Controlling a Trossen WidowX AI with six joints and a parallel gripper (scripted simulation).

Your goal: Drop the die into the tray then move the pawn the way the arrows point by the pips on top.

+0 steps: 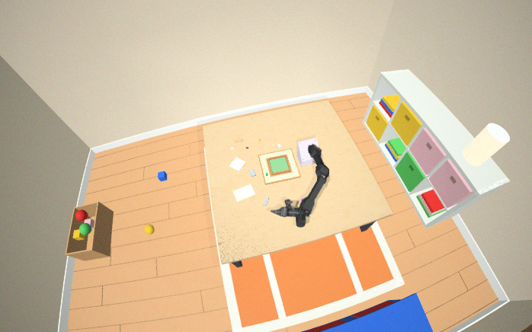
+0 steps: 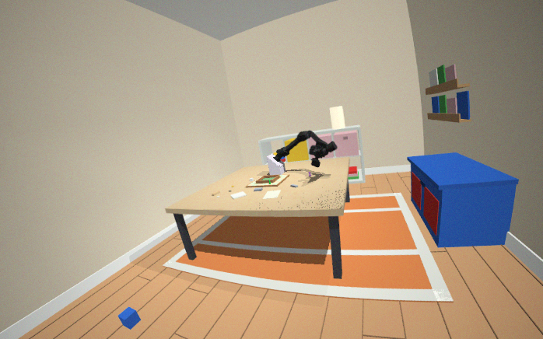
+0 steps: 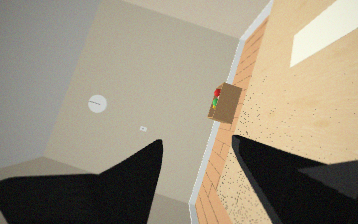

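Observation:
A small white die-like block (image 1: 279, 145) (image 2: 251, 179) lies on the table just behind the board; its pips are too small to read. The cream board (image 1: 294, 164) (image 2: 253, 184) has an orange edge and surrounds the brown-walled tray (image 1: 268, 167) with its green floor. A small green pawn (image 1: 266, 174) (image 2: 270, 181) stands on the board's ring, at the near left corner in the top view. The board's arrows cannot be made out. My gripper (image 1: 273, 212) (image 2: 316, 163) (image 3: 196, 142) is open and empty, raised above the table on the near side, well away from the board and block.
White sheets (image 1: 237, 164) (image 1: 244, 192) and grey pieces (image 1: 251, 172) (image 1: 265, 201) lie left and near-left of the board. A purple item (image 1: 302, 200) (image 2: 310, 173) lies beside the arm. The lavender box (image 1: 302, 157) (image 2: 275, 165) stands at the arm's base. Small items lie behind the board.

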